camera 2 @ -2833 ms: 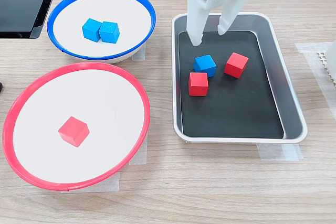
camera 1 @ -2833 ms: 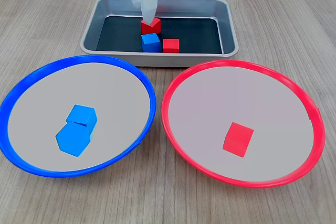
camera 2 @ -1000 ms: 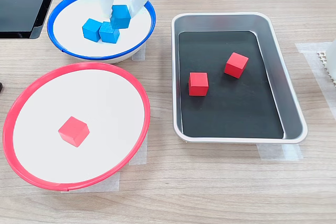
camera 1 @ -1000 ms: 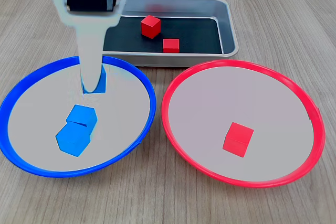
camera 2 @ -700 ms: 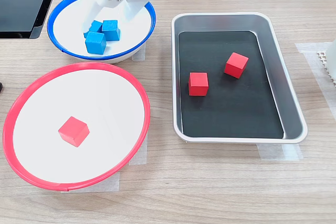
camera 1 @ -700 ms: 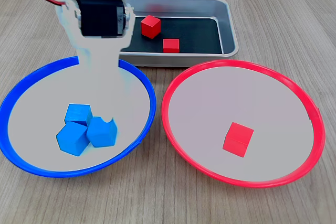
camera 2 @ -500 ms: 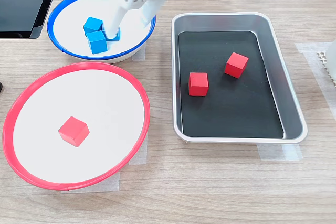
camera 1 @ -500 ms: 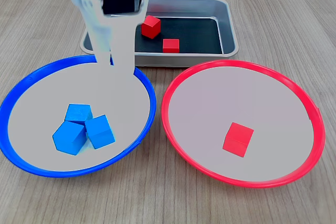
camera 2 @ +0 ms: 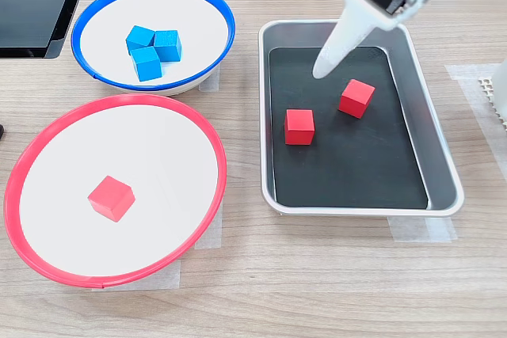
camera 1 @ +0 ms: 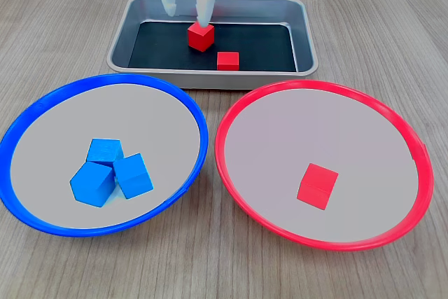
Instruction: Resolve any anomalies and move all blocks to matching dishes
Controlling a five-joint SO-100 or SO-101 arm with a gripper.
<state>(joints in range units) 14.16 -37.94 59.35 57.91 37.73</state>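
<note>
On my first exterior view, starting at the left, I have the blue-rimmed dish (camera 1: pixel 183 99) with three blue blocks (camera 1: pixel 111 172) bunched together on its pale grey inside, touching one another. To its right sits the red-rimmed dish (camera 1: pixel 231 113), holding a single red block (camera 1: pixel 317 185) a little in front of its middle. Behind both dishes lies the grey metal tray (camera 1: pixel 302 22) with a black bottom, and two red blocks are in it: one tilted red block (camera 1: pixel 200 36) toward the back, one smaller-looking red block (camera 1: pixel 227 60) nearer the front wall, the two apart.

My gripper (camera 1: pixel 187 13) hangs over the tray's back left part in the first exterior view, two white fingers (camera 1: pixel 204 1) pointing down with a gap between them and nothing held; the jaws stand parted. In the second exterior view I see only one finger tip (camera 2: pixel 322 69) low over the black bottom, just beside the tilted red block without touching it
</note>
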